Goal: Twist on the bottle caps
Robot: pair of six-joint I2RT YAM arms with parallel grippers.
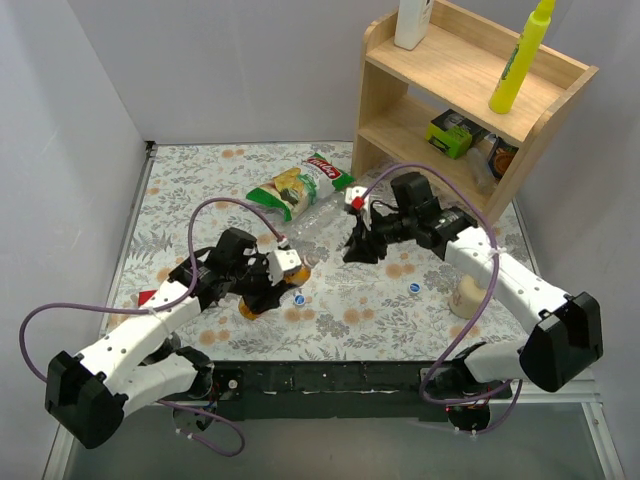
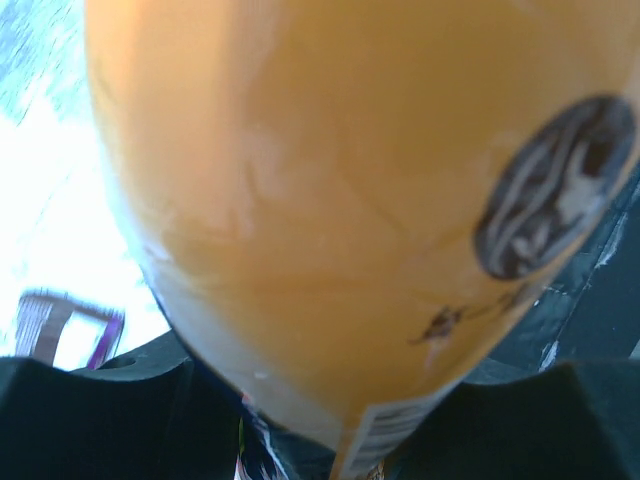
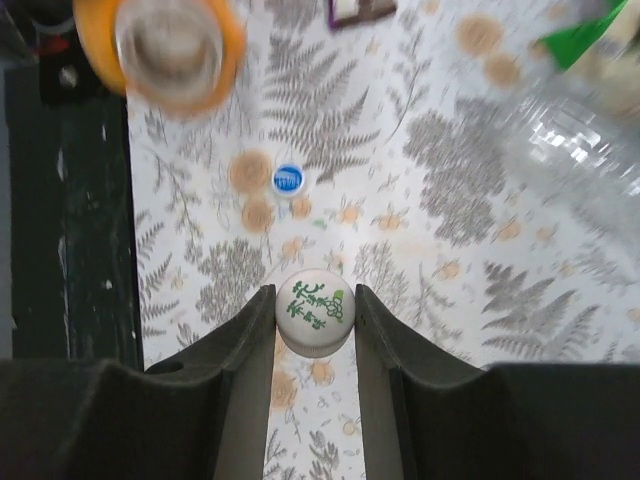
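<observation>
Hold orange bottle (image 2: 330, 200) clamped in left gripper (image 1: 272, 272), open mouth facing right gripper (image 3: 314, 300). Keep whitish-green cap (image 3: 314, 312) pinched there, apart from mouth. Line cap up with neck axis.

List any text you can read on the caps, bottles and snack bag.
Nothing reads clearly.
Whitish round plastic cap: green characters, too blurred.
Small blue round plastic cap: white mark, too small.
Orange plastic bottle: dark round emblem and label print, blurred.
Green plastic snack bag: red logo, unreadable.
</observation>
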